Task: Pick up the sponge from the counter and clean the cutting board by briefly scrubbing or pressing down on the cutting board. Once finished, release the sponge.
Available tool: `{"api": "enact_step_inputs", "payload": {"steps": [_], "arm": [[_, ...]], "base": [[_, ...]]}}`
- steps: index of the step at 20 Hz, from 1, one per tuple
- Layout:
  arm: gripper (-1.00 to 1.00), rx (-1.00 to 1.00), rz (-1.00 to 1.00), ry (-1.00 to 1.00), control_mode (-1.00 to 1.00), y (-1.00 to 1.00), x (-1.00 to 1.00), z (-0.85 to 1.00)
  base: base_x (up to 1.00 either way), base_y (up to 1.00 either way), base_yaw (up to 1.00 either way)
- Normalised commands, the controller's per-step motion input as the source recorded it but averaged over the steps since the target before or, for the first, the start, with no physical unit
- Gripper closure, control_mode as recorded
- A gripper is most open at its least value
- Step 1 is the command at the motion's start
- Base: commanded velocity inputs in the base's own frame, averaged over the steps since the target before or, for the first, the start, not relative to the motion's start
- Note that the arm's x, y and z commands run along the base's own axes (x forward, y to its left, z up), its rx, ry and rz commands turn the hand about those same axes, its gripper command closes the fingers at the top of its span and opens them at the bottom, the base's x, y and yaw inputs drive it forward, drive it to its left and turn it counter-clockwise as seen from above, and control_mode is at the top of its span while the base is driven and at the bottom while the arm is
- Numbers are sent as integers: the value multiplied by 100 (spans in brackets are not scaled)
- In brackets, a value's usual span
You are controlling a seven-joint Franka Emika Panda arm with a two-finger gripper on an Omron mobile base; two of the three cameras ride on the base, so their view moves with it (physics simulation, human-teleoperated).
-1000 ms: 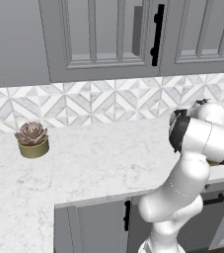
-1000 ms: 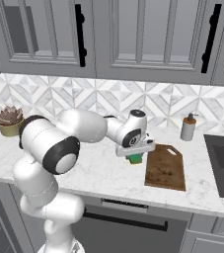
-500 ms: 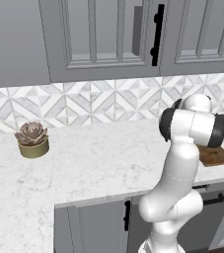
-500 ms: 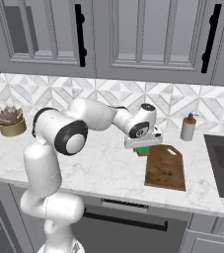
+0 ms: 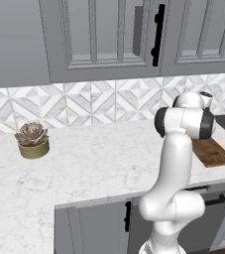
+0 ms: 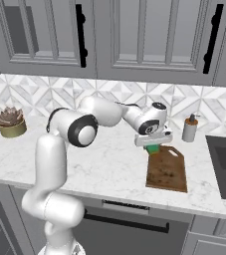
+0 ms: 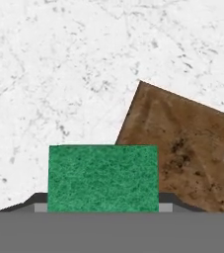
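The sponge (image 7: 103, 177), green face toward the hand camera, sits clamped between the gripper (image 6: 153, 142) fingers, whose dark tips press against both of its short ends. In the right base view it hangs just above the far end of the cutting board (image 6: 167, 169), at the left corner. The dark brown board lies on the counter (image 6: 109, 164) near its front edge, between the arm's reach and the sink (image 6: 225, 164) at the counter's right end.

The arm stretches out to the right, elbow bent high, forearm level, hand pointing down over the board's far edge.

Against the earlier frames, the arm has swung further right and extended, carrying the sponge from beside the board to over its far corner; the grip has not changed.

A soap dispenser (image 6: 189, 128) stands by the backsplash beyond the board. A potted succulent (image 5: 32, 140) rests near the counter's far left. No writing is readable.
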Motion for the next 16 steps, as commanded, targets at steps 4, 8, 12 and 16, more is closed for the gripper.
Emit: {"api": "enact_step_inputs", "payload": {"steps": [4, 8, 12, 16], "arm": [[100, 1, 0, 9, -100, -3, 33, -66], [100, 5, 0, 10, -100, 0, 16, -74], [100, 6, 0, 1, -100, -1, -1, -37], [100, 3, -5, -1, -100, -11, -32, -8]], "base": [[0, 0, 0], [0, 0, 0], [0, 0, 0], [0, 0, 0]]}}
